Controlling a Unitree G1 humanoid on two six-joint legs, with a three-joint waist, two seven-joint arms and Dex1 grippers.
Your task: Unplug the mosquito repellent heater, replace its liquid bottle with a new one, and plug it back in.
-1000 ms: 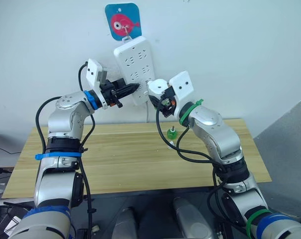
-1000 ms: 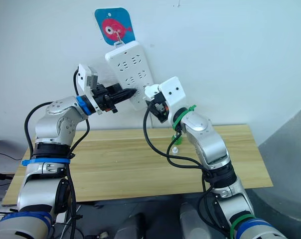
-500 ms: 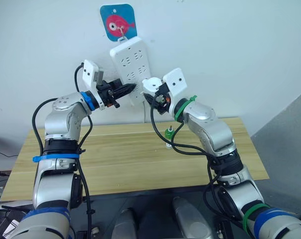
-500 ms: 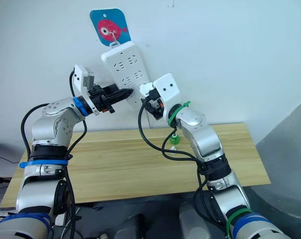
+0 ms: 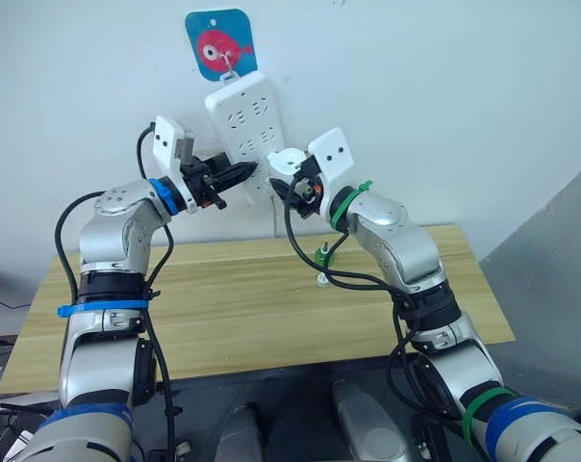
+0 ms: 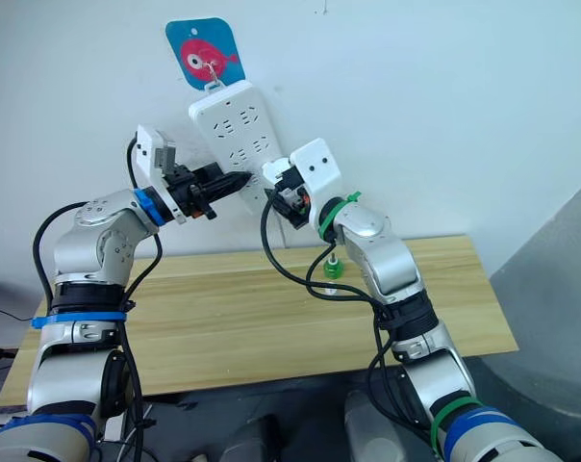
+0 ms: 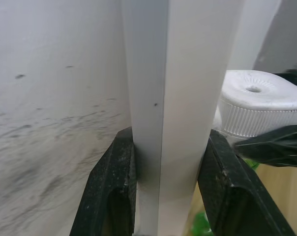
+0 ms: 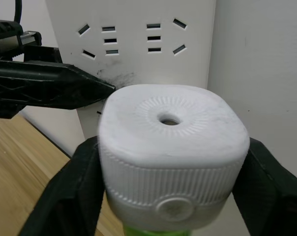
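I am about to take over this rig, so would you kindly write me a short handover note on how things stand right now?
Left gripper: shut on the edge of the long white multi-socket power strip hanging on the wall, steadying it.
Right gripper: shut on the small white rounded plastic heater, held at the strip's lower end; a green bottle shows under its body.
Another small green translucent bottle stands on the wooden table, a small whitish cap beside it.
Whether the prongs are seated in a socket cannot be told.
Still to do: if the bottle is swapped, plug in and release.
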